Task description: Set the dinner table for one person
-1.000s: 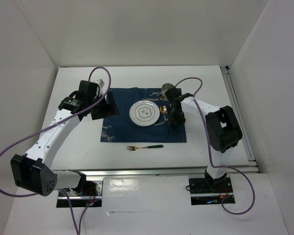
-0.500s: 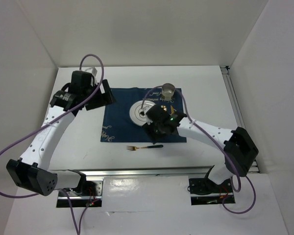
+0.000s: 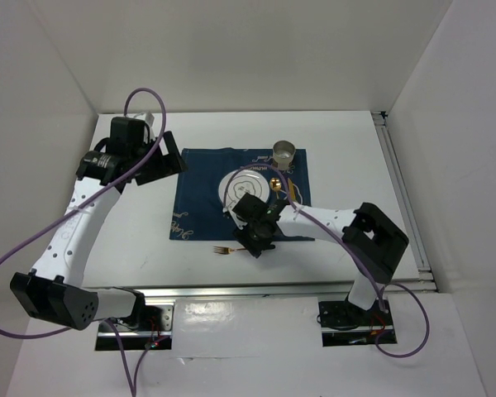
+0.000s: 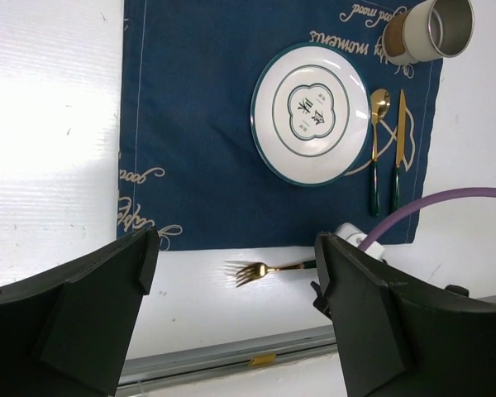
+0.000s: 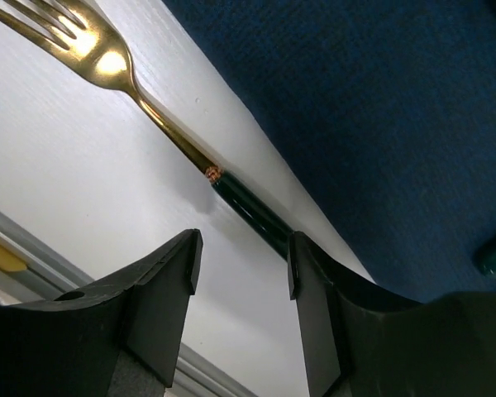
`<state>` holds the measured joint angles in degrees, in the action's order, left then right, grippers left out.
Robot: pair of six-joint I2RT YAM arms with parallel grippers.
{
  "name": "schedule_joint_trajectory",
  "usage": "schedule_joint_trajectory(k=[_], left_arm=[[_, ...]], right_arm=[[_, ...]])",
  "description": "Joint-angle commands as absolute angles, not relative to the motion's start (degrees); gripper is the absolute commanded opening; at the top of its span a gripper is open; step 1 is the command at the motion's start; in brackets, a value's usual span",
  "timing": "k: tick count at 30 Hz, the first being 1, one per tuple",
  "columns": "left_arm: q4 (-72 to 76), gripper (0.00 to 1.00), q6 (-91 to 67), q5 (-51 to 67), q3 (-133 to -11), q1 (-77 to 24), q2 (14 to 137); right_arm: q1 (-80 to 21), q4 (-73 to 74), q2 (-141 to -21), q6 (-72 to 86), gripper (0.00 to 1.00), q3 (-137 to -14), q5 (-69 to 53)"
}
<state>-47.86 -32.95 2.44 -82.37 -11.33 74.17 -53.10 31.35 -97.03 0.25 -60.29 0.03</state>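
Observation:
The white dinner table [image 3: 132, 240] carries a navy placemat [image 3: 198, 207] with a plate [image 3: 236, 180], a gold spoon [image 3: 276, 184], a knife [image 4: 398, 149] and a metal cup [image 3: 283, 152]. A gold fork [image 3: 227, 249] with a green handle [image 5: 252, 213] lies on the bare table just in front of the mat. My right gripper [image 3: 256, 244] hovers low over the handle end, open [image 5: 244, 273]. The handle runs up to its right fingertip and nothing lies between the fingers. My left gripper [image 3: 161, 161] is open [image 4: 236, 322], high above the table, left of the mat.
A silver rail [image 3: 256, 289] edges the table's front, close in front of the fork [image 4: 264, 269]. Another rail [image 3: 401, 190] runs down the right side. The right arm's purple cable [image 4: 446, 203] loops above the mat's right corner.
My right arm swung from the knife at the mat's right side down to the fork in front of the mat. My left gripper drew back to the left, away from the mat.

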Motion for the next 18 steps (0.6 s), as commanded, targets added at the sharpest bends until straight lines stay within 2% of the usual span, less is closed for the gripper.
schedule_joint_trajectory(k=[1,6,9,13,16,18], left_arm=[[-47.46,0.95,-31.21,3.43,-82.62,-10.90,73.13],[-47.46,0.95,-30.67,4.57,-83.14,-10.37,73.65],[-47.46,0.95,-30.67,4.57,-83.14,-10.37,74.18],[-47.46,0.95,-30.67,5.09,-83.14,-10.37,74.18],[-47.46,0.95,-30.67,5.10,-83.14,-10.37,74.18],[-47.46,0.95,-30.67,5.10,-83.14,-10.37,74.18]], right_arm=[[-53.44,27.95,-98.34,-1.58,0.57,-60.21,-1.05],[-53.44,26.02,-100.28,-2.11,0.56,-58.80,-1.05],[-53.44,26.02,-100.28,-2.11,0.50,-57.74,-1.58],[-56.24,26.02,-100.03,-1.59,0.50,-57.14,0.78],[-56.25,26.02,-98.27,-1.58,0.45,-57.13,-0.26],[-56.25,26.02,-98.26,-1.58,0.37,-57.13,-0.96]])
